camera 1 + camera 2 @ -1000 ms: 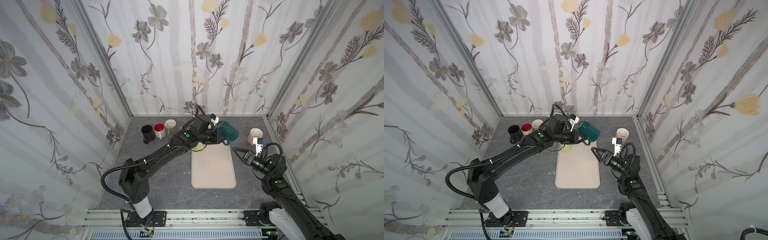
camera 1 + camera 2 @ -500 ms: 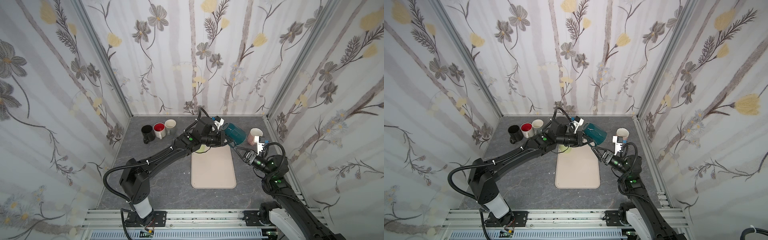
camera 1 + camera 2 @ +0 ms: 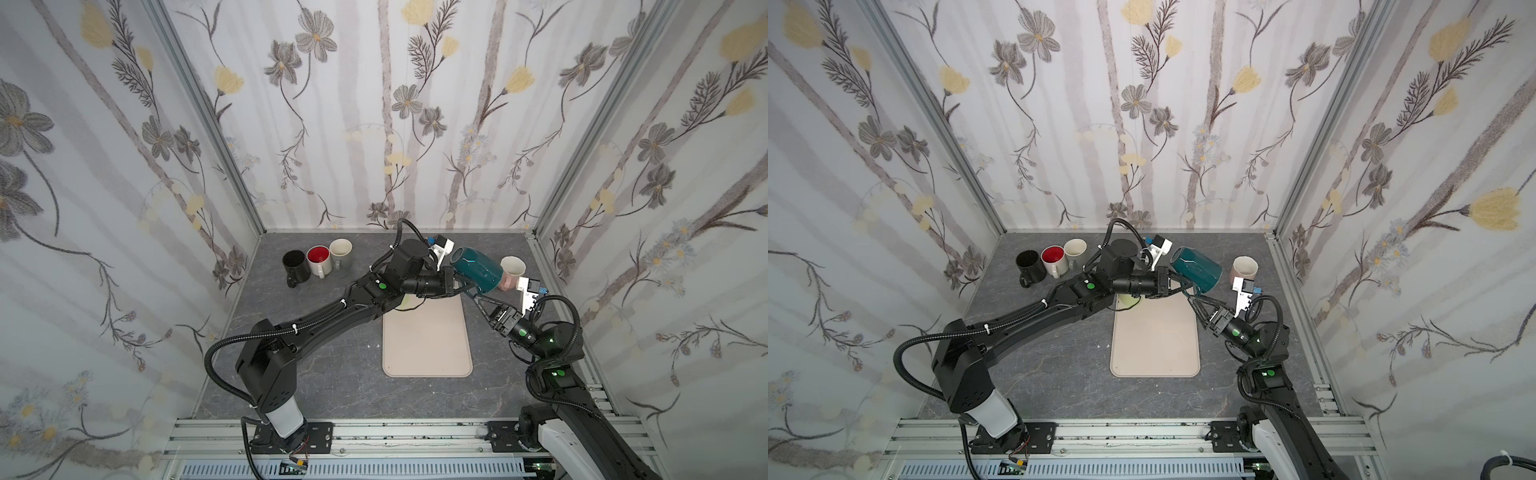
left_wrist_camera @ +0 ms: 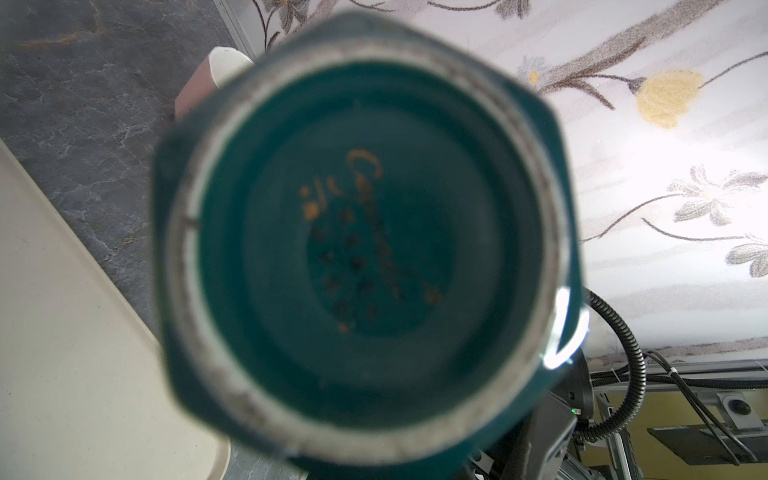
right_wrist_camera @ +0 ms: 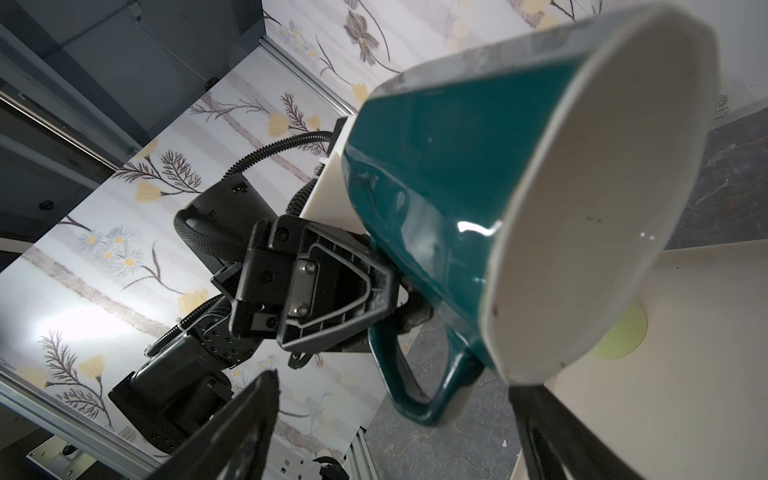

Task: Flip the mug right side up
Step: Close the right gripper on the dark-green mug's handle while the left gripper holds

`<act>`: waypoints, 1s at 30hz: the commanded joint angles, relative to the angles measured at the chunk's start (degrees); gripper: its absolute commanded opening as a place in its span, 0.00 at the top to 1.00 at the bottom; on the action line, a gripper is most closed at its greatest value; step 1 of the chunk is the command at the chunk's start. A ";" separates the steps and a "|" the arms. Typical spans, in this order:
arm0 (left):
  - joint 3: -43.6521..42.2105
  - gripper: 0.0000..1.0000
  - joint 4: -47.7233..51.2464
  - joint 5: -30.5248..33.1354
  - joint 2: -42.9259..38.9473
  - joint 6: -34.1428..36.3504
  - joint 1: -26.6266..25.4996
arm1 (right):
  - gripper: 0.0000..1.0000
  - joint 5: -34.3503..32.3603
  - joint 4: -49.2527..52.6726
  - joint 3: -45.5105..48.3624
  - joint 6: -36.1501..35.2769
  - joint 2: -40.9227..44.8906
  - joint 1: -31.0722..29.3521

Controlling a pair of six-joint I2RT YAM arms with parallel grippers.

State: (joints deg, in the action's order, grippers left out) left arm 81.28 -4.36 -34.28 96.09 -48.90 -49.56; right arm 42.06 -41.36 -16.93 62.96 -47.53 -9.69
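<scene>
Teal mug (image 3: 478, 268) (image 3: 1196, 268): off the surface, tipped onto its side. Hangs over the far edge of the beige mat (image 3: 426, 340), toward the far right part of the table (image 3: 332, 374). Base faces the left arm's wrist; the left wrist view is filled by the blurred base ring and faint gold print (image 4: 361, 249). White-lined mouth points toward the right arm and slightly down (image 5: 436, 187). Handle is on the underside.

Left gripper (image 3: 457, 286) (image 3: 1177, 286): clenched on the mug's handle where it meets the body. Pinch shows plainly in the right wrist view (image 5: 399, 299). The mug's weight is carried here alone.

Right gripper (image 3: 478, 297) (image 3: 1196, 300): just under the mug's mouth end, fingers spread wide. In its own wrist view the two dark fingers (image 5: 249, 415) stand either side of the handle and lower rim, with a gap on each side. Grasping nothing.

Pale green disc (image 5: 621, 336) (image 3: 1127, 301) lies on the mat's far left corner, partly hidden by the left arm in the top views.

Pink mug (image 3: 512, 268) (image 3: 1244, 268) stands upright by the right edge, just behind the teal one; cream inside.

Far left corner of the surface: three upright mugs in a row: black mug (image 3: 295, 266), red-lined mug (image 3: 319, 259), cream mug (image 3: 341, 251).
</scene>
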 commanded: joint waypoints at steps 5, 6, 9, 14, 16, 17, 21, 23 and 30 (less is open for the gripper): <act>-0.88 1.00 -9.26 -1.23 -1.05 -0.93 -0.88 | 0.16 -0.71 -3.34 0.09 1.77 -0.11 -0.06; -0.99 1.00 -9.30 -1.23 -1.09 -0.85 -0.90 | 0.17 -0.77 -3.75 0.23 1.95 -0.11 -0.07; -1.34 1.00 -9.27 -1.14 -1.17 -0.84 -1.11 | 0.17 -1.27 -4.10 0.10 2.08 0.09 -0.11; -2.39 1.00 -9.19 -1.23 -1.01 -0.75 -1.25 | 0.18 -1.53 -4.58 -0.31 2.38 0.11 0.03; -2.96 1.00 -9.43 -1.05 -1.20 -0.75 -1.20 | 0.19 -1.76 -5.32 -0.21 2.67 0.00 0.02; -3.21 1.00 -9.44 -1.05 -1.32 -0.75 -1.40 | 0.21 -1.81 -5.77 -0.13 2.86 -0.17 0.01; -3.70 1.00 -9.48 -1.05 -1.13 -0.75 -1.42 | 0.25 -2.10 -7.14 -0.13 3.73 -1.14 0.01; -3.78 1.00 -9.22 -1.05 -0.94 -0.58 -1.46 | 0.31 -2.89 -6.97 0.03 4.01 -1.40 0.01; -3.59 1.00 -8.57 -1.40 0.39 -0.23 -1.43 | 0.46 -3.30 -10.41 0.49 5.36 -2.68 0.03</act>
State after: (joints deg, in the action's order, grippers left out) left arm 77.60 -10.96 -33.39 95.94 -49.89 -50.83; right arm 40.51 -44.58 -16.27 67.35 -50.00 -9.65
